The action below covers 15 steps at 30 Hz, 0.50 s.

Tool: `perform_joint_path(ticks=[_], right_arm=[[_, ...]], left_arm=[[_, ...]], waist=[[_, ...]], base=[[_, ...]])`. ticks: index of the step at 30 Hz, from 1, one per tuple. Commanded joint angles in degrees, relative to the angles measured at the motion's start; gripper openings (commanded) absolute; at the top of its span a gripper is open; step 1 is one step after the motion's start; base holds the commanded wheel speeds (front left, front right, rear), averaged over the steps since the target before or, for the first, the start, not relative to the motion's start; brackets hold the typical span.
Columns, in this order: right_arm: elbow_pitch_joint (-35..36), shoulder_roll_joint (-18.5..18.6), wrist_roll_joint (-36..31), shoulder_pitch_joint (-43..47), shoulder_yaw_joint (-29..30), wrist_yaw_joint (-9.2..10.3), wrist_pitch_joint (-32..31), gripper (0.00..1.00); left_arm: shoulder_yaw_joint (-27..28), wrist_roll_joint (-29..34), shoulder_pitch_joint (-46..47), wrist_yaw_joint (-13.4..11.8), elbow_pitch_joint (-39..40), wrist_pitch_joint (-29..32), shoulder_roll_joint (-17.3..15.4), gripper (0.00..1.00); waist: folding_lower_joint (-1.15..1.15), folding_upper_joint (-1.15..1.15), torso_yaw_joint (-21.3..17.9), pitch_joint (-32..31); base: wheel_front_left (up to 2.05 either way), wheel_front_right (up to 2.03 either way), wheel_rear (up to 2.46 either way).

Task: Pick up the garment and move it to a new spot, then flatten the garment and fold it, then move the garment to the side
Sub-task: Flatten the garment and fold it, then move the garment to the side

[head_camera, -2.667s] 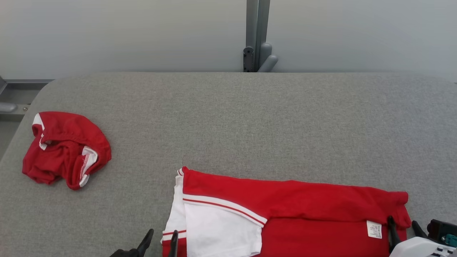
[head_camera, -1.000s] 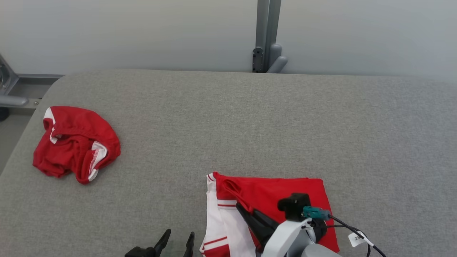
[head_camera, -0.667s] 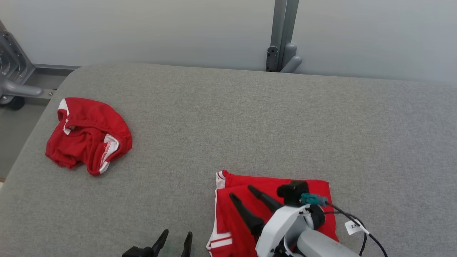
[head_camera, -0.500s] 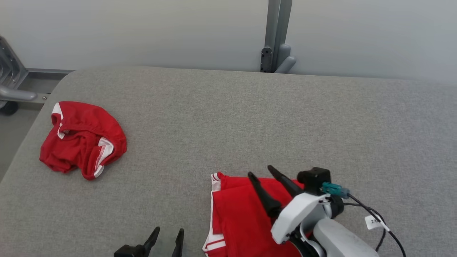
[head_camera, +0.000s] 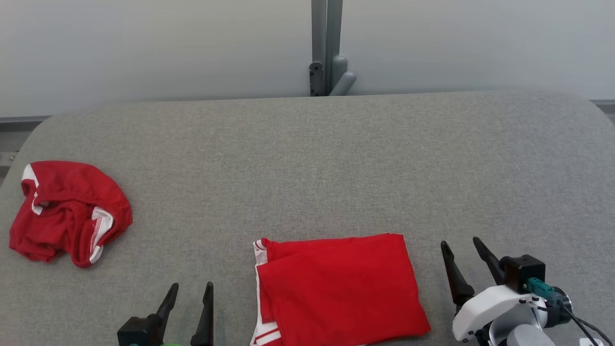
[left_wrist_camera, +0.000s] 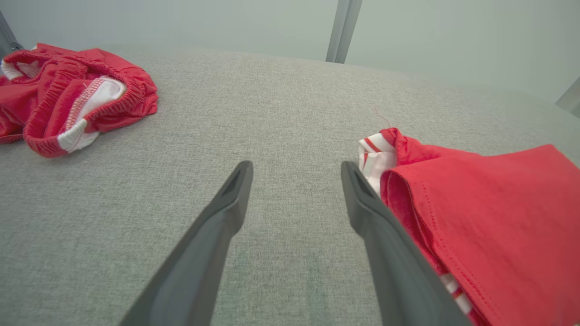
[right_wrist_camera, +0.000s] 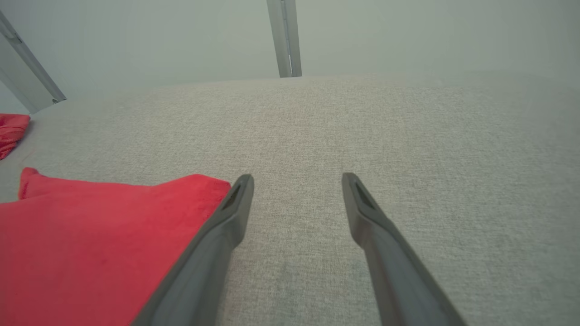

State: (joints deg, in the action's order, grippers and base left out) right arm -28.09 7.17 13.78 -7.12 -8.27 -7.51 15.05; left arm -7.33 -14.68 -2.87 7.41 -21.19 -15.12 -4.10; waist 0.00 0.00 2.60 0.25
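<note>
- The grey table (head_camera: 336,158) has a cloth-like top with rounded far corners, and everything lies on it.
- The pale wall (head_camera: 144,48) stands behind the table.
- The folded garment (head_camera: 336,288) lies flat at the near edge of the table, about in the middle. It is a red rectangle, and white layers with red stripes show along its left side.
- The crumpled red garment (head_camera: 67,211) lies in a heap at the far left, well apart from the folded one. It has white trim.
- The right gripper (head_camera: 459,241) is just to the right of the folded garment. Its two dark fingers are spread wide and hold nothing. In the right wrist view, one finger is beside the garment's far right corner.
- The left gripper (head_camera: 191,285) is near the garment's left side, also spread wide and empty, with bare table between its fingers.
- The metal post (head_camera: 326,48) rises behind the table's far edge.
</note>
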Motion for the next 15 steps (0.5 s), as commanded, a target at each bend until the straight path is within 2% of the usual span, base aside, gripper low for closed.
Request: perform_joint_path(ticks=[1,6,15], right_arm=[[0.77,-0.54,-0.49,0.86,1.37,0.04,0.15,1.00],[3.50,-2.04,-2.42,1.68,4.01,0.04,0.14,1.00],[5.90,-3.30,-2.78,1.01,3.89,0.04,0.15,1.00]], left_arm=[[0.59,0.48,0.35,0.14,0.40,-0.02,0.21,1.00],[2.57,1.77,0.20,0.07,1.65,-0.02,0.50,1.00],[5.00,3.33,-0.52,0.04,3.39,-0.02,0.79,1.00]], waist=[[0.00,0.00,-1.07,0.45],[0.00,0.00,-2.13,0.38],[0.00,0.00,-3.56,-1.05]], base=[[0.00,0.00,0.00],[0.00,0.00,0.00],[0.00,0.00,0.00]])
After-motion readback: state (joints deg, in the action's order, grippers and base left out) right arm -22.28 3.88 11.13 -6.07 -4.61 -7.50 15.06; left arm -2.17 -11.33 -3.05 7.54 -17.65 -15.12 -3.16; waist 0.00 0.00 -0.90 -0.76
